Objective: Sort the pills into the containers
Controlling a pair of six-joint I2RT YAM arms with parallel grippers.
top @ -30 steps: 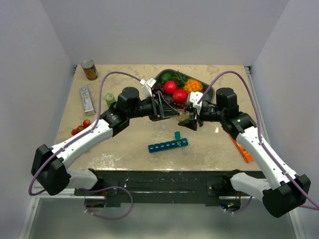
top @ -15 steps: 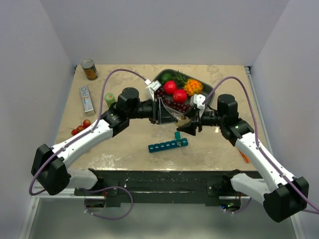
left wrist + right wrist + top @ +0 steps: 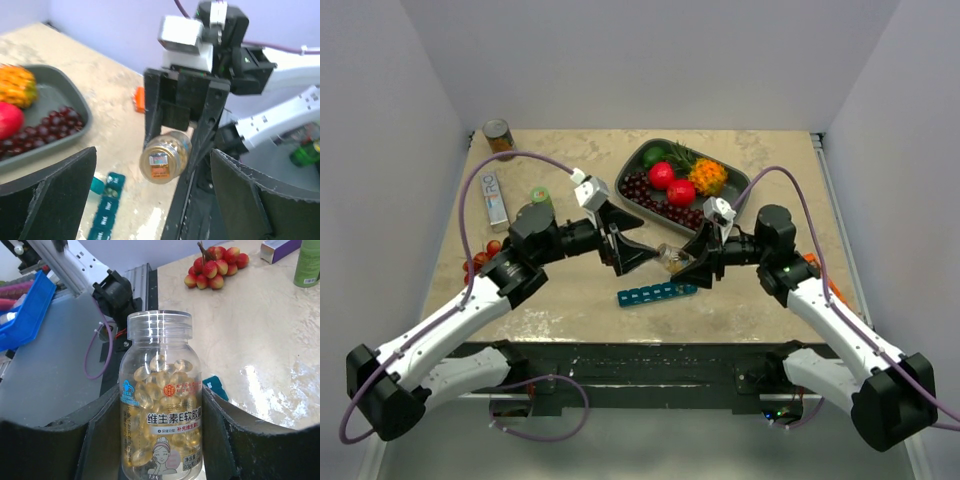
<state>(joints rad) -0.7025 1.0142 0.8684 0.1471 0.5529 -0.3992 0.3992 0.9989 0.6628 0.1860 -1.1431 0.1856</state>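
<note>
A small clear bottle [image 3: 161,415] full of tan-yellow pills [image 3: 162,377] is clamped between the pads of my right gripper [image 3: 161,440]. That gripper [image 3: 688,262] holds the bottle [image 3: 672,258] on its side, well above the teal containers strip [image 3: 657,294]. The bottle's far end [image 3: 165,159] faces my left gripper [image 3: 154,165], whose fingers stand wide apart on either side and touch nothing. From above, my left gripper [image 3: 635,258] sits just left of the bottle. At the strip's right end one compartment [image 3: 111,190] stands open with pills inside.
A grey fruit tray [image 3: 740,190] with cherries and red fruit lies behind the grippers. A can [image 3: 499,139], a white box [image 3: 494,197], a green bottle [image 3: 539,197] and loose cherries [image 3: 480,258] sit to the left. An orange box [image 3: 818,268] lies on the right.
My left gripper opened wider and drew back toward the left and near side. My right gripper carried the bottle leftward and nearer, over the strip.
</note>
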